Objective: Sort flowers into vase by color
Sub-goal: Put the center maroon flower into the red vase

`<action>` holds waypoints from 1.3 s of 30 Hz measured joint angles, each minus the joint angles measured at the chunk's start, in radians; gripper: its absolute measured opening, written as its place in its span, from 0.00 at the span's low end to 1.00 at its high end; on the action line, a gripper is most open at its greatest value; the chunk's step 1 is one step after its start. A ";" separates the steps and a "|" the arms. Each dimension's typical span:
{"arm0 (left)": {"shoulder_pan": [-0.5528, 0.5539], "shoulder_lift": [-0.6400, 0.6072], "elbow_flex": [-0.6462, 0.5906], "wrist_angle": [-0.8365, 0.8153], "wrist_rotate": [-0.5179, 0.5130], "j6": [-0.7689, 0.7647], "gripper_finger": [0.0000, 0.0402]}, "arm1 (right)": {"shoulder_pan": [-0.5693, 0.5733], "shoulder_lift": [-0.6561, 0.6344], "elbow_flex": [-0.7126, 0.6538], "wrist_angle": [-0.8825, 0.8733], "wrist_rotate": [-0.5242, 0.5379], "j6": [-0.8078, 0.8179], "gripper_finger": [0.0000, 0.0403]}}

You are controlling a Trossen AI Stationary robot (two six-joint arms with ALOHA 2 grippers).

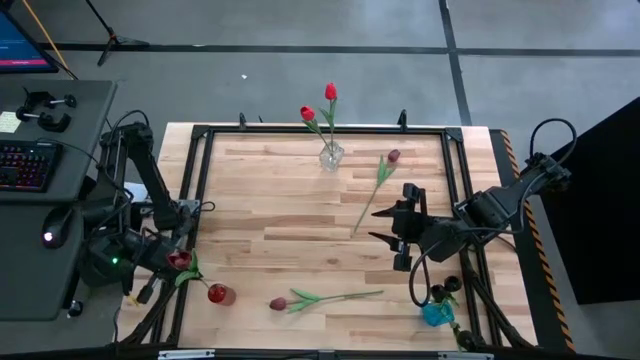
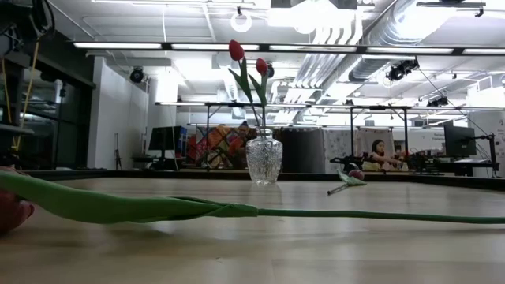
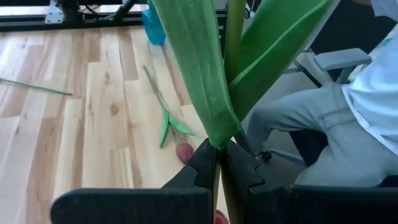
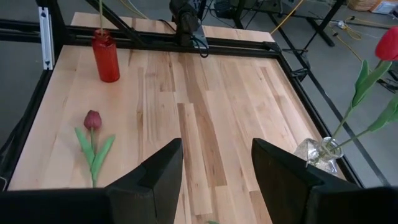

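Flowers: two bright red tulips [image 1: 318, 108] stand in the clear glass vase [image 1: 331, 155] at the far edge of the wooden table [image 1: 300, 230]. One maroon tulip [image 1: 378, 178] lies flat just to the right of that vase, its head toward the far edge. Another maroon tulip [image 1: 322, 298] lies flat well in front of the vase, near the front edge, its head toward the red vase [image 1: 220, 294] at the front-left.

My left gripper [image 3: 219, 169] is at the table's left edge, near the red vase and well apart from the glass vase. Its jaws are clamped tight on a green tulip stem [image 3: 232, 37], with broad leaves rising just past the fingertips.

My right gripper [image 1: 397, 232] hangs over the table to the right of the glass vase, near the stem end of the maroon tulip there. Fingers [image 4: 152, 174] parted, nothing between them. A blue vase [image 1: 436, 314] stands at the front-right corner.
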 joint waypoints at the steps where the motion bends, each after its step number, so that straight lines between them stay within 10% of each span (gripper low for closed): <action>1: -0.004 0.006 -0.006 0.005 0.001 -0.009 0.00 | 0.000 0.000 0.000 0.000 0.000 0.000 0.45; 17: -0.012 0.097 -0.118 0.100 0.015 -0.301 0.02 | 0.000 0.000 0.000 -0.001 0.001 -0.027 0.45; 39: 0.036 0.092 -0.118 0.144 0.036 -0.296 0.38 | -0.001 0.000 0.000 -0.001 0.007 -0.054 0.45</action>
